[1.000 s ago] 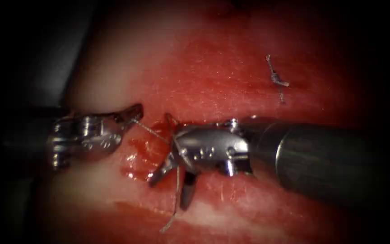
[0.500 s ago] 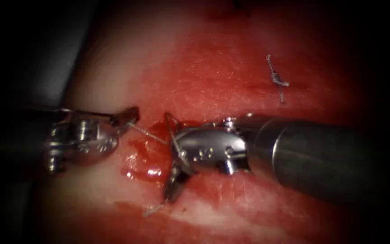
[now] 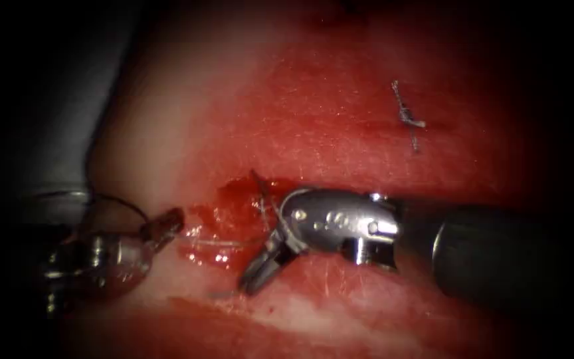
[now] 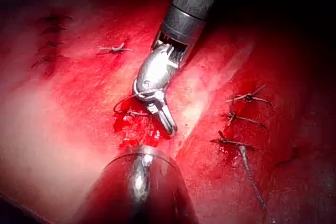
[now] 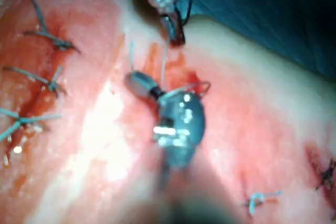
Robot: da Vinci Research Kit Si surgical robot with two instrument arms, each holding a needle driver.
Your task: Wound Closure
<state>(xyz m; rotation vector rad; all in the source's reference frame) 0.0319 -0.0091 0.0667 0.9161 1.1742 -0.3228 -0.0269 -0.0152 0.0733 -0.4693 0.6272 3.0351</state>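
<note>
Left of the cut [image 3: 234,199], left tool [image 3: 167,223] jaws clamp the thread [image 3: 217,242]; thread runs right to right tool [image 3: 264,262], jaws together on it.

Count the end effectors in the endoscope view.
2. The left end effector, left of the cut, is shut on the thread. The right end effector lies across the cut, thread looped around it, apparently shut on the thread's short tail.
</note>
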